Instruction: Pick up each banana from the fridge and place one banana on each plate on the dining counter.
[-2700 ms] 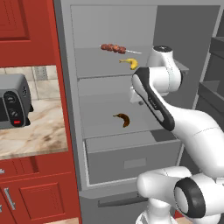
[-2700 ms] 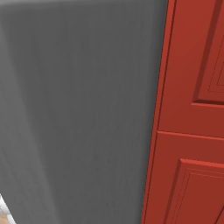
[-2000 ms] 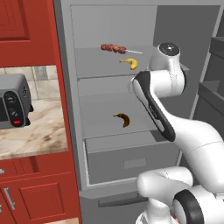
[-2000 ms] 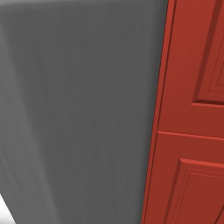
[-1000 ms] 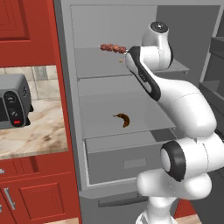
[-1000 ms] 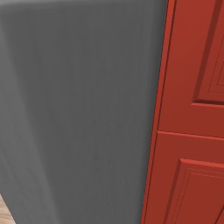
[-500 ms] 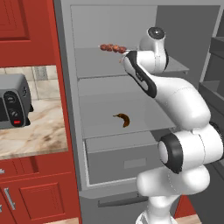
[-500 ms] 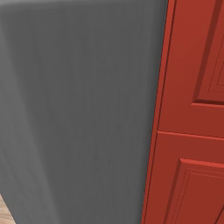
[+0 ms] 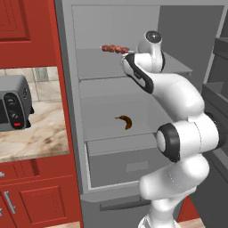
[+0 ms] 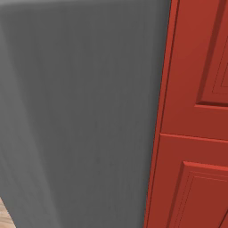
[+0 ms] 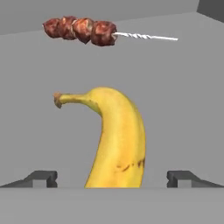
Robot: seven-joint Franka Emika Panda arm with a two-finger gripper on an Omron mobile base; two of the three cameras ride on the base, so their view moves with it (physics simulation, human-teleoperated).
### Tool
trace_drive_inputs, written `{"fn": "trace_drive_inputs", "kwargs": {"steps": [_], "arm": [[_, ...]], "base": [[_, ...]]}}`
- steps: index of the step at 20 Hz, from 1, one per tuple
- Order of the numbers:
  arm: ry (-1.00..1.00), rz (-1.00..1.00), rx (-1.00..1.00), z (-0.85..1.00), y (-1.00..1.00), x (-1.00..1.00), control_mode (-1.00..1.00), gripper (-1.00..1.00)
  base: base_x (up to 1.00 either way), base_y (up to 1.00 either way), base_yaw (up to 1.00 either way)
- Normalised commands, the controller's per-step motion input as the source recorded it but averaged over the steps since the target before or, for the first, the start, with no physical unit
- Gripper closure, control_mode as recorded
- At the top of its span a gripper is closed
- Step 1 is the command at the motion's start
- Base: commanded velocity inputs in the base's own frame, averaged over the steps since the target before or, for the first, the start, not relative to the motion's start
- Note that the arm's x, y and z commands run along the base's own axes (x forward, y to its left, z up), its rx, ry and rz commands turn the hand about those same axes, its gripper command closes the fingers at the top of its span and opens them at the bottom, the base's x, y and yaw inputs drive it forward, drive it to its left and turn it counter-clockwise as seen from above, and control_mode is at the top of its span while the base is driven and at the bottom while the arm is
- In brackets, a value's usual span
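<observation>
The fridge [image 9: 178, 44] stands open, and my arm reaches onto its upper shelf. In the hand view a bright yellow banana [image 11: 117, 140] lies on the pale shelf, stem pointing left, between my two fingertips [image 11: 41, 178]. My gripper [image 11: 112, 179] is open, with a gap on each side of the fruit. A dark brown banana [image 9: 125, 121] lies on the middle shelf, below the arm. The plates and the dining counter are out of view.
A reddish meat skewer [image 11: 81, 29] lies on the same shelf just beyond the yellow banana. Below is a wide drawer [image 9: 129, 162]. Left of the fridge, a toaster [image 9: 13, 107] sits on a marbled counter [image 9: 35, 142]. A red cabinet [image 10: 196, 133] adjoins the fridge's grey side.
The arm has swung up and forward into the upper shelf and now covers the yellow banana in the left base view. The jaws have stayed wide apart.
</observation>
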Motion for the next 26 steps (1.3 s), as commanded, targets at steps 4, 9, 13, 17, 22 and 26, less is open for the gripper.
{"fn": "trace_drive_inputs", "kwargs": {"steps": [4,9,13,17,22,26], "arm": [[0.03,0.0,0.0,-0.14,0.0,0.08,-1.0,1.0],[0.03,0.0,0.0,-0.07,0.0,-0.01,-1.0,1.0],[-0.16,0.0,0.0,-0.02,0.14,-0.9,-1.0,1.0],[-0.1,0.0,0.0,0.0,0.14,-1.0,-1.0,1.0],[0.0,0.0,0.0,0.0,0.1,-1.0,-1.0,1.0],[0.0,0.0,0.0,0.06,0.0,-1.0,-1.0,1.0]], "base": [[0.0,0.0,0.0],[0.0,0.0,0.0],[0.0,0.0,0.0],[0.0,0.0,0.0],[0.0,0.0,0.0],[0.0,0.0,0.0]]}}
